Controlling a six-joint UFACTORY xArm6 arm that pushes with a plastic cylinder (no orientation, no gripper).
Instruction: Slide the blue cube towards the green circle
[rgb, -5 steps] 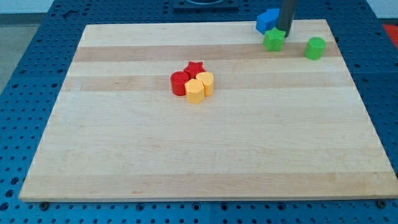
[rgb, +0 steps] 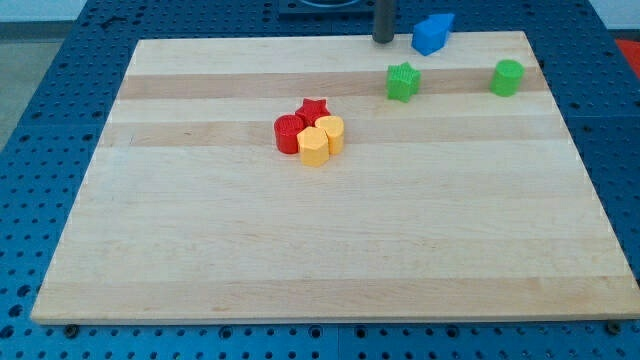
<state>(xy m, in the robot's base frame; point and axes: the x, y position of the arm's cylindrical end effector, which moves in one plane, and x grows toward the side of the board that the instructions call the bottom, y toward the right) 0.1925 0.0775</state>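
Note:
The blue cube (rgb: 432, 33) sits at the board's top edge, right of centre. The green circle (rgb: 507, 77) is a round green block near the board's right edge, below and to the right of the cube. My tip (rgb: 383, 41) is at the top edge, just left of the blue cube, with a small gap between them. A green star (rgb: 402, 82) lies below my tip and the cube.
A cluster of a red star (rgb: 314, 109), a red cylinder (rgb: 288, 133) and two yellow blocks (rgb: 320, 140) sits near the board's centre. The wooden board (rgb: 300, 250) rests on a blue perforated table.
My tip has moved left, from the cube's right side to its left. The green star has shifted left and down. The blue cube has not moved.

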